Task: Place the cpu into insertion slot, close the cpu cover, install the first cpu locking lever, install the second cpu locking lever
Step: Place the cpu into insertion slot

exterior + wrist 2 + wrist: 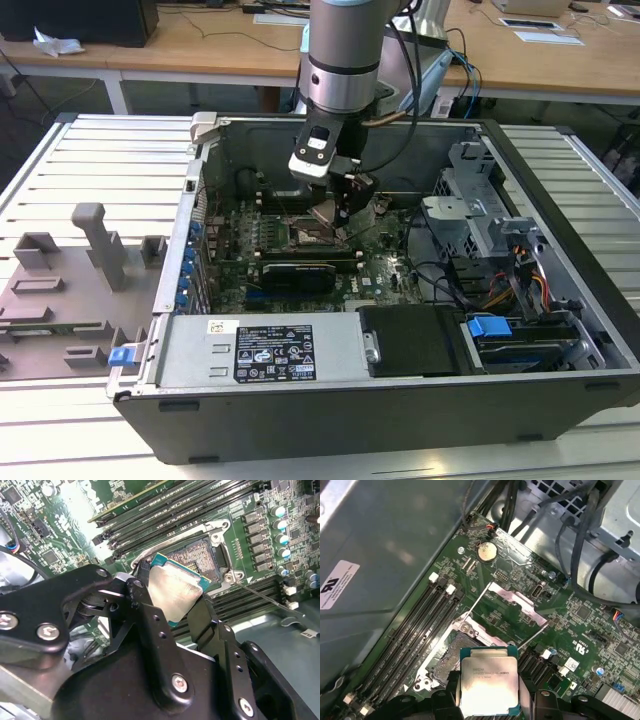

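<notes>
My gripper (176,602) is shut on the cpu (175,591), a flat square chip with a silvery top and green rim, one black finger (145,617) on each side. In the first wrist view the cpu (489,685) hangs just beside and above the insertion slot (445,662), a dark square socket in a metal frame. The slot (202,555) lies bare, partly hidden behind the chip. The cpu cover (516,602) stands swung open beyond the socket, with two thin wire levers raised next to it. In the exterior view the gripper (335,212) reaches down into the case over the socket (305,236).
Long black memory slots (417,625) flank the socket on both sides. A black card (297,275) lies across the board in front of the socket. Cable bundles (580,535) and a drive cage (480,215) stand at the exterior view's right. The case walls (200,200) enclose the board.
</notes>
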Controlling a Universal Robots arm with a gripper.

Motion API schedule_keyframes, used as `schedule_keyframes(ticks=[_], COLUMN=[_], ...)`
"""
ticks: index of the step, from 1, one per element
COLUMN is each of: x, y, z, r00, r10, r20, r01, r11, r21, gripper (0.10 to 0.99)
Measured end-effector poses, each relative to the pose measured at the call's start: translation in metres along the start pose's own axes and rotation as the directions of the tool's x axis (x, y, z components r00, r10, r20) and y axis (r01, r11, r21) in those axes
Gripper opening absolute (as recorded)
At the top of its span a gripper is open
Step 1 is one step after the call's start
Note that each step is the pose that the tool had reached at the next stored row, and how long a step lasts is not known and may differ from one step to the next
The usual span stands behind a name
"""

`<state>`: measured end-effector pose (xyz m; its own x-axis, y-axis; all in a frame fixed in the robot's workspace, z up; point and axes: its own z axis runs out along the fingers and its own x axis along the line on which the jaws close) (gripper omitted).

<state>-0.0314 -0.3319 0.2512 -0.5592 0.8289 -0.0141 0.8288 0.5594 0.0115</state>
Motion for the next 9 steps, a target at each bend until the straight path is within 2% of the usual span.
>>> schedule_keyframes(ticks=[2,5,9], x=[0.0,0.0,0.0], y=[0.0,0.0,0.0], z=[0.0,0.0001,0.0001], r00=[0.9999,0.997,0.9938], r10=[0.013,0.077,0.111], r20=[0.0008,0.0051,0.0118], r01=[-0.013,-0.077,-0.111], r11=[0.9999,0.997,0.9938], r21=[0.001,0.004,0.007], gripper=[0.545,0.545,0.545])
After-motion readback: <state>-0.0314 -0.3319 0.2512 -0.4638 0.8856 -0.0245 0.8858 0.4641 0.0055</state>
